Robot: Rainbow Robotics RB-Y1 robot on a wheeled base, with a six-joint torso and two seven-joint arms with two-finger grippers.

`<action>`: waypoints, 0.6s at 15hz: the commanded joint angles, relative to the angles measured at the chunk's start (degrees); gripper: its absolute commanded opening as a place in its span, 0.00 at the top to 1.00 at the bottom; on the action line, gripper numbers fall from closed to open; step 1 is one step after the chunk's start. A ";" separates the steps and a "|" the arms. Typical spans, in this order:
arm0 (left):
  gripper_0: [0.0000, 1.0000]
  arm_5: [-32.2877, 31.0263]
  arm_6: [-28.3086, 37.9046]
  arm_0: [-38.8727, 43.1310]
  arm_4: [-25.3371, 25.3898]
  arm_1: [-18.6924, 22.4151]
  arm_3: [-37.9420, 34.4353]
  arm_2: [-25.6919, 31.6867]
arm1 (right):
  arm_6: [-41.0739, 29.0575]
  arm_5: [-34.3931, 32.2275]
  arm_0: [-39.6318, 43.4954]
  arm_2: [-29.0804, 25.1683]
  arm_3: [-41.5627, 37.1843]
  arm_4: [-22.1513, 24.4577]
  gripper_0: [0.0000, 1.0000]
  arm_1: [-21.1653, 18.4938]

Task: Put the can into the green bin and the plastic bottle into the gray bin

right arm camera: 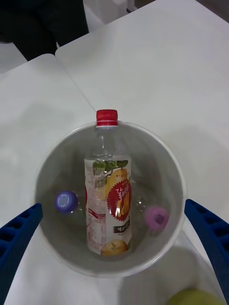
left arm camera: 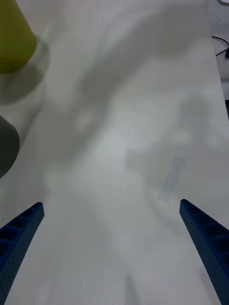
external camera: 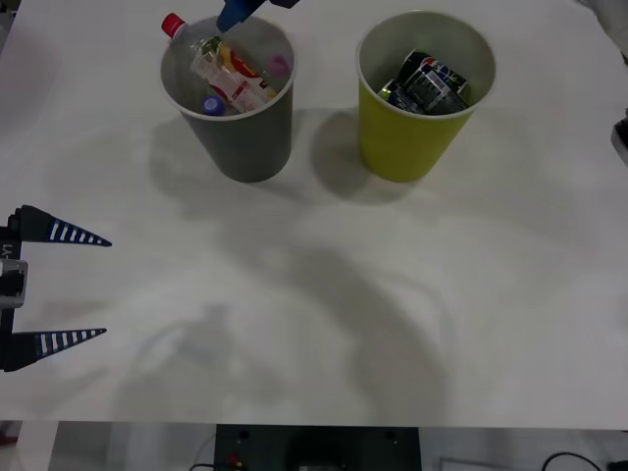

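The plastic bottle (right arm camera: 109,195), clear with a red cap and a red-and-yellow label, leans inside the gray bin (right arm camera: 162,157), its cap against the rim. In the front view the gray bin (external camera: 240,132) stands at the back left and the green bin (external camera: 407,137) to its right, with a dark can (external camera: 432,83) lying inside. My right gripper (right arm camera: 113,205) hovers open above the gray bin, a finger on either side and nothing held; one blue fingertip (external camera: 235,14) shows over the bin's far rim. My left gripper (external camera: 83,287) is open, well above the table at its left edge.
Two more clear bottles lie in the gray bin, one with a purple cap (right arm camera: 66,201) and one with a pink cap (right arm camera: 156,217). The white table (external camera: 324,314) stretches bare in front of both bins. In the left wrist view the green bin (left arm camera: 12,38) and gray bin (left arm camera: 5,143) stand off to one side.
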 commanded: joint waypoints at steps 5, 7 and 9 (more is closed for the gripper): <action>0.02 0.00 0.00 0.00 0.00 0.00 0.00 0.00 | 0.50 -8.78 11.72 -10.49 -18.42 -1.48 0.00 -9.59; 0.02 0.00 0.00 0.00 0.00 0.00 0.00 0.00 | 0.58 -8.86 16.81 -13.12 -25.01 -2.01 0.00 -12.75; 0.02 0.00 0.00 0.00 0.00 0.00 0.00 0.00 | 2.08 -8.95 23.41 -16.90 -32.48 -2.36 0.00 -15.83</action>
